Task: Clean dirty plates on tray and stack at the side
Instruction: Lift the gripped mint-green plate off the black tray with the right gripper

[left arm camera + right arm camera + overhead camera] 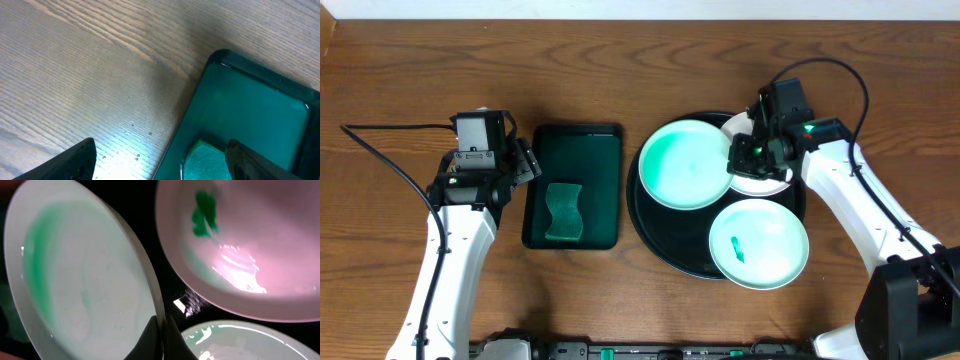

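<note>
Two pale plates are on the round black tray and a third is held above it. My right gripper is shut on the right rim of the upper-left plate, which is tilted with a green smear on its left side; in the right wrist view the rim sits between the fingers. A second plate lies to the right of it, partly hidden by the gripper. The front plate has a small green smear. My left gripper is open and empty above the left edge of the dark green tray.
A green sponge lies on the rectangular dark green tray left of the black tray; its corner shows in the left wrist view. Bare wooden table lies around both trays. Cables run from both arms.
</note>
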Controlling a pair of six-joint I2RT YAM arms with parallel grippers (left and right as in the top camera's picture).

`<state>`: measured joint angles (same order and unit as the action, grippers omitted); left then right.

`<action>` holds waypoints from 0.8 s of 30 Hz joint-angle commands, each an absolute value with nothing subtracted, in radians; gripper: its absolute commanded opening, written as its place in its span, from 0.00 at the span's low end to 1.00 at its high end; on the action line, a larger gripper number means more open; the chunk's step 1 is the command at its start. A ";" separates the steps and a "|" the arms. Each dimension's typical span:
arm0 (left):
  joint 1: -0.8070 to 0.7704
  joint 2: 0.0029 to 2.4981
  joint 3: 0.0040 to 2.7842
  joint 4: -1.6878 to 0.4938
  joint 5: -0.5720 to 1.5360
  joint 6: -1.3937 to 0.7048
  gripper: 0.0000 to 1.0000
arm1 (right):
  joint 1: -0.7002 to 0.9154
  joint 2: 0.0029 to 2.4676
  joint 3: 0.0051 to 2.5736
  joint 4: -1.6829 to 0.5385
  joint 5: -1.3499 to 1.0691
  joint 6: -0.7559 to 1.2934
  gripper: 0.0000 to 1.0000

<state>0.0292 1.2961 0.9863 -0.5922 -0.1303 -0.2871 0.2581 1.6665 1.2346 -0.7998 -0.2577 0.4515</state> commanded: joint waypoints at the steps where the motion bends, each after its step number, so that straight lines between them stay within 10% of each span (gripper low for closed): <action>1: 0.033 1.293 0.999 -0.593 -0.143 -0.281 0.83 | 0.286 1.640 1.282 -0.799 -0.277 0.454 0.01; 24: 0.033 1.293 0.999 -0.593 -0.143 -0.281 0.83 | 0.662 1.647 1.281 -0.549 0.182 0.553 0.01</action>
